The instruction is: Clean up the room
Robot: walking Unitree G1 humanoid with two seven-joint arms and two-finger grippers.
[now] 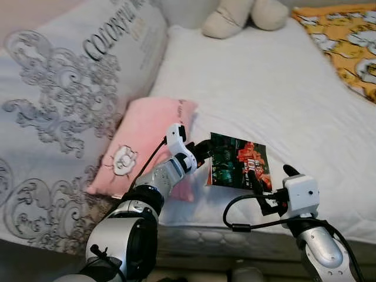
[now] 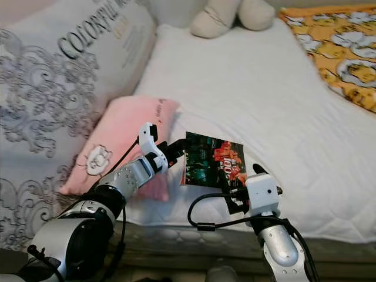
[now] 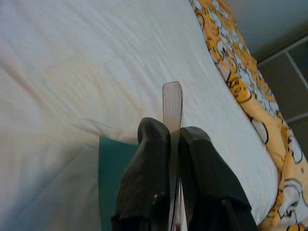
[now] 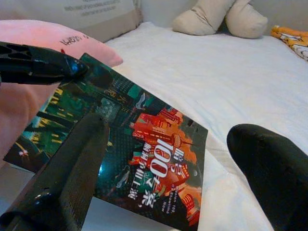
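A thin book (image 1: 235, 160) with a dark green and red cover is held just above the white mattress (image 1: 264, 82), beside a pink pillow (image 1: 144, 138). My left gripper (image 1: 204, 149) is shut on the book's left edge; in the left wrist view the book's edge (image 3: 172, 101) sticks out between the two fingers (image 3: 147, 178). My right gripper (image 1: 274, 177) is open at the book's near right corner. In the right wrist view one finger (image 4: 72, 168) lies across the cover (image 4: 159, 159) and the other finger (image 4: 269, 168) stands off it over the sheet.
A large grey patterned pillow lies at the left of the bed. A beige plush toy (image 1: 241, 14) lies at the far end. An orange printed blanket (image 1: 346, 41) lies at the far right. The mattress front edge (image 1: 235, 238) runs just before me.
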